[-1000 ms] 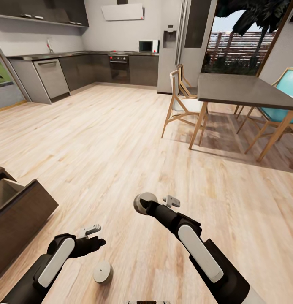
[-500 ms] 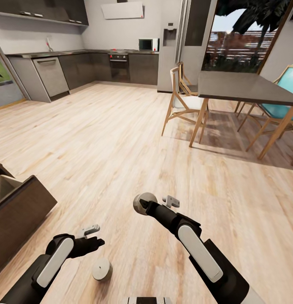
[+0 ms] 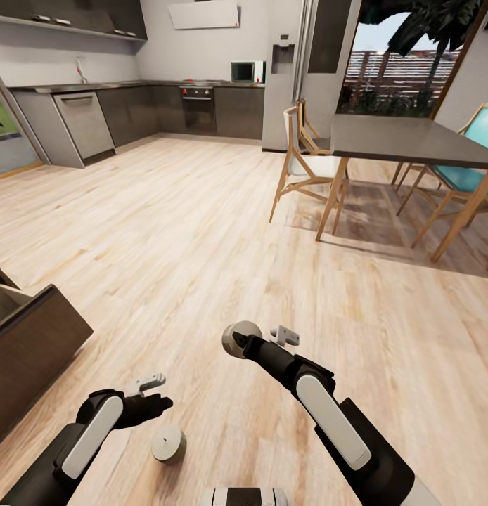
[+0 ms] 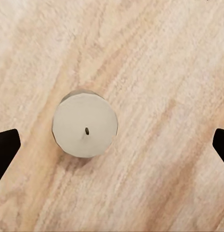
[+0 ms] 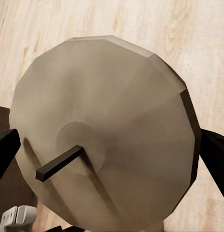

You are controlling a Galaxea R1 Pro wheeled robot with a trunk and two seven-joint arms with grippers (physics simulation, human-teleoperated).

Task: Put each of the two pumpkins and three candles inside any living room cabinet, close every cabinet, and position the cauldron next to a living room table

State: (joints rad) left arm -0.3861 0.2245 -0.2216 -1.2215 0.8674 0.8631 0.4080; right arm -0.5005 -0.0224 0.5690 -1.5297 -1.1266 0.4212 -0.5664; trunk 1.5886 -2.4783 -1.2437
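Midway, by the look of it: one candle in hand, one on the floor, the cabinet open.

The right claw (image 3: pixel 238 339) is pinched on a pale candle (image 5: pixel 104 135), whose top and dark wick face the right wrist camera, held above the wooden floor (image 3: pixel 202 232). The left claw (image 3: pixel 159 393) hangs spread above a second candle (image 4: pixel 85 124) that stands upright on the floor; its dark fingertips (image 4: pixel 5 147) sit wide to either side, not touching it. At the left edge of the head view, the cabinet (image 3: pixel 33 351) has a drawer pulled out, its pale inside showing. My reading is that both candles have yet to go in, then the drawer must be shut. The dining table (image 3: pixel 413 140) stands well apart across the room.
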